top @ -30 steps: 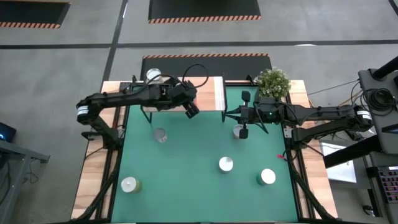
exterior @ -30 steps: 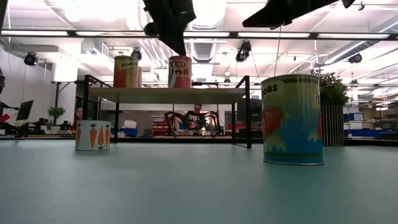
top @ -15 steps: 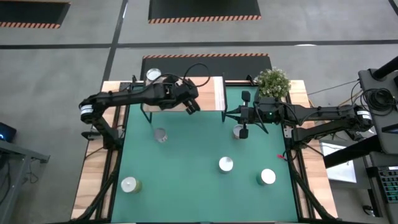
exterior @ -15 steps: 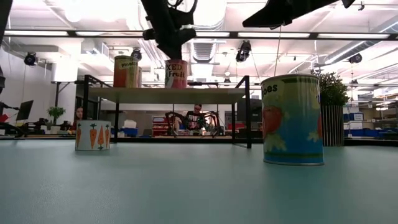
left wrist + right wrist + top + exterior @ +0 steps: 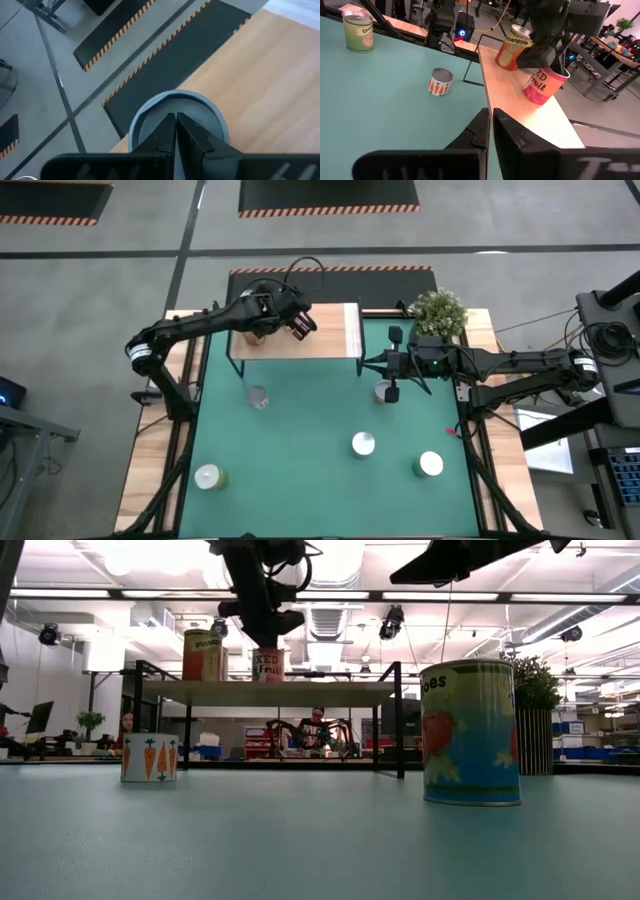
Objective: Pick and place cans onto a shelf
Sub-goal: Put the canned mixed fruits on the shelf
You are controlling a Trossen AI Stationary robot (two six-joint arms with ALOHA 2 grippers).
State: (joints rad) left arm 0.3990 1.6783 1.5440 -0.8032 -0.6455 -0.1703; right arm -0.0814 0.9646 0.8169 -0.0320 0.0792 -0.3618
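Left end effector (image 5: 300, 321), fingers pressed together, hovers above a red fruit can (image 5: 544, 84) standing beside an orange can (image 5: 513, 48) on the shelf (image 5: 330, 340) at the table's (image 5: 300, 470) far edge. Right end effector (image 5: 393, 365) pressed together mid-table.

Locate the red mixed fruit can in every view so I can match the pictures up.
High view: hidden under the left gripper on the shelf.
Low view: red fruit can on the shelf top, right of the pineapple can.
Left wrist view: only a grey can top shows, no label, so cannot confirm.
Right wrist view: tilted on the shelf.
Shared landmark: the pineapple can.
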